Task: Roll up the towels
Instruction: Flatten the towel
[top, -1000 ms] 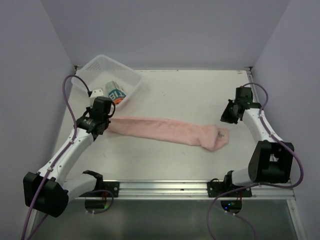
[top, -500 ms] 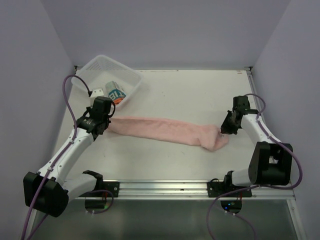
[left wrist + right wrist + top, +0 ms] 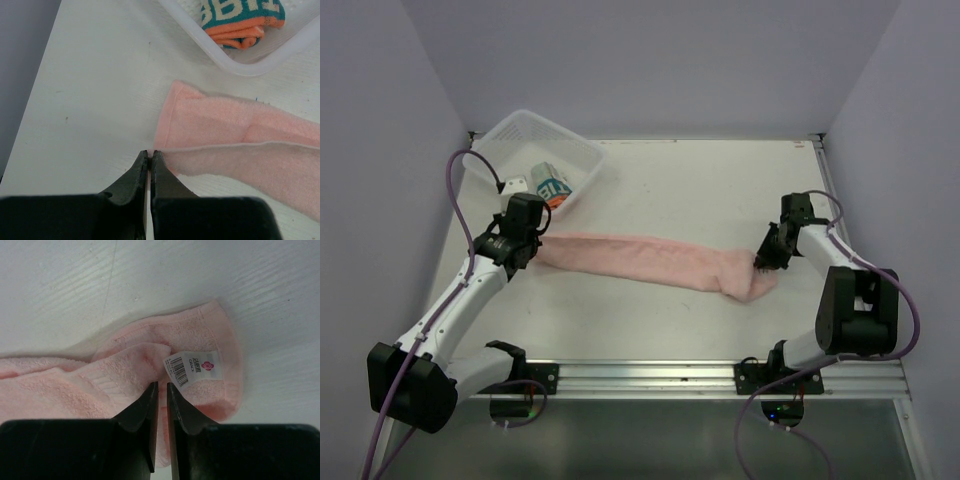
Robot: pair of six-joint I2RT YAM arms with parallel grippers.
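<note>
The pale pink towel [image 3: 650, 262] lies stretched out as a long folded strip across the middle of the table. My left gripper [image 3: 533, 252] is shut on the towel's left corner, with a sliver of pink between the tips in the left wrist view [image 3: 150, 152]. My right gripper [image 3: 761, 261] is at the towel's right end, its jaws almost together just over the cloth [image 3: 162, 385], beside a white label [image 3: 192, 367]. The printed teal and white towel with an orange edge [image 3: 552, 187] lies rolled in the basket; it also shows in the left wrist view [image 3: 240, 20].
The white mesh basket [image 3: 510, 130] stands at the back left, its near wall [image 3: 200, 42] just beyond the pink towel's left end. Walls enclose the table on the left, back and right. A metal rail [image 3: 640, 375] runs along the near edge.
My right gripper has moved down onto the towel's right end. The left arm and the towel have stayed put.
</note>
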